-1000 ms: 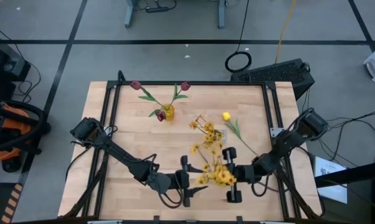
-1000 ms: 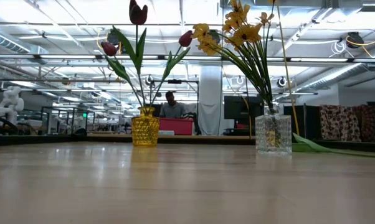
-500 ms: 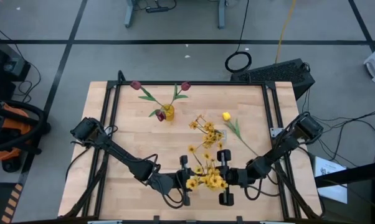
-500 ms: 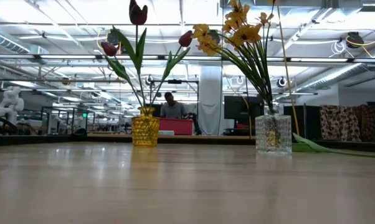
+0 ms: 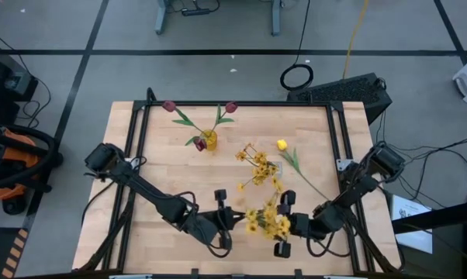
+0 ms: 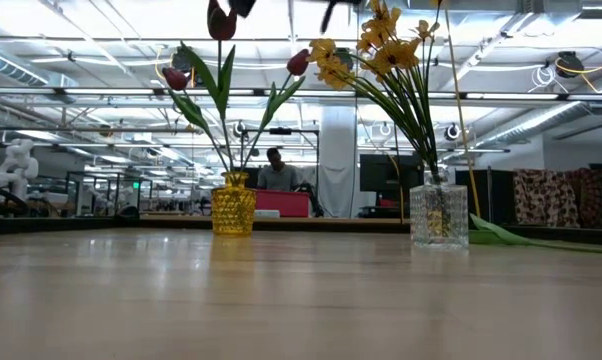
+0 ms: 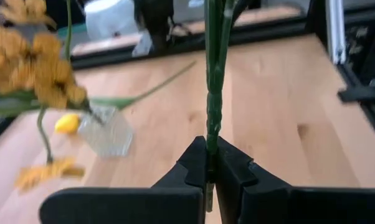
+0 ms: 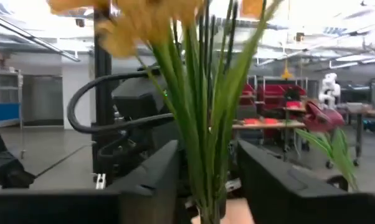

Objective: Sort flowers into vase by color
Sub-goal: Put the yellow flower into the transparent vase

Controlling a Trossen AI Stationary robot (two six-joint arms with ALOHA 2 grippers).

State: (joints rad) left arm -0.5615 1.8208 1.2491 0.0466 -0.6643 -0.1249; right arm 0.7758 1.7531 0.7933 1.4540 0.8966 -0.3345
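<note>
A spray of small yellow blossoms on green stems stands upright in the air near the table's front edge, between my two grippers. My left gripper is shut on it. My right gripper is open, and its fingers stand on either side of the stems with gaps. A yellow vase at the back holds three dark-red tulips. A clear glass vase holds more yellow sprays. A yellow tulip lies on the table. My left gripper pinches the spray's green stem between its two fingers, close to the stem's lower end. The fingers come level from the table's left and lie across the stem. The stem rises upright from them, clear of the table.
The yellow tulip's long stem runs across the wood to the right of the glass vase. Black rails border the table on the left and right. In the low view, the yellow vase and the glass vase stand far back.
My right gripper carried the spray toward the table's left, to my left gripper. My left gripper has shut on the stem. My right gripper has opened, letting go. The spray stays upright and lifted.
</note>
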